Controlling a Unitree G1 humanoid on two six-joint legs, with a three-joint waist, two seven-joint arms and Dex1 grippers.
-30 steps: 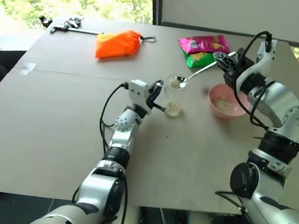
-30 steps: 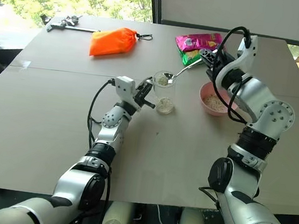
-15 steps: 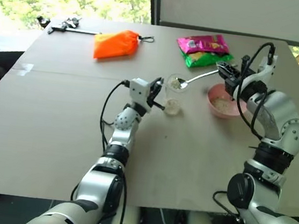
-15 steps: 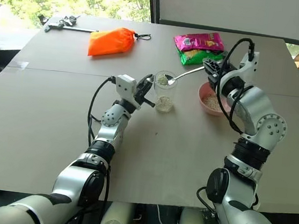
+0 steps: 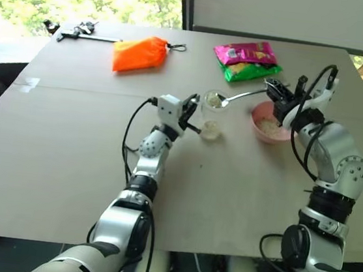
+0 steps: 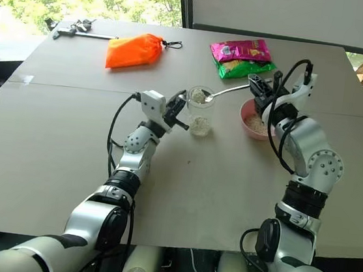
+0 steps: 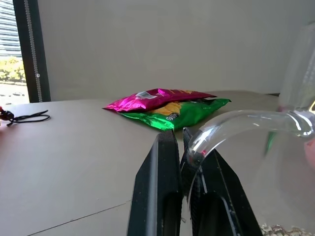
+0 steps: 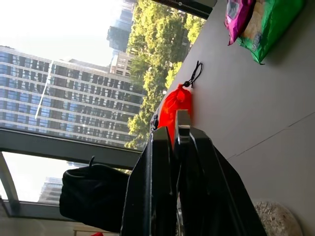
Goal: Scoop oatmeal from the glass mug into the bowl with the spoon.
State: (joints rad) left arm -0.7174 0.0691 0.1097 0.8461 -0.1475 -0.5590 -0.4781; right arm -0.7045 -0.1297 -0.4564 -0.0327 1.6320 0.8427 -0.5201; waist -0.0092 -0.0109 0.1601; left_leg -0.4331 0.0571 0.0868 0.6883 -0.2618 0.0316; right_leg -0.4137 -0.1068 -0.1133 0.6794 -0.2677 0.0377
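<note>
The glass mug point(image 5: 212, 115) stands mid-table with oatmeal point(image 5: 210, 132) in its bottom. My left gripper point(image 5: 193, 115) is shut on the mug's thin handle point(image 7: 241, 122), which runs between its black fingers point(image 7: 156, 196). To the right my right gripper point(image 5: 274, 91) is shut on the spoon's handle point(image 8: 182, 123). The spoon point(image 5: 238, 95) lies nearly level, and its small bowl, heaped with oatmeal, hovers over the mug's rim. The pink bowl point(image 5: 258, 129) sits just below the right gripper and holds some oatmeal point(image 5: 270, 127).
Pink and green snack packets point(image 5: 249, 60) lie behind the mug and bowl. An orange pouch point(image 5: 142, 53) is at the back left, and a black tool point(image 5: 82, 31) sits near the far left corner. Table edges run close to the right and front.
My right gripper has sunk and rolled, bringing the spoon's handle closer to level. The loaded spoon stays over the mug's rim. The left gripper and mug have not moved.
</note>
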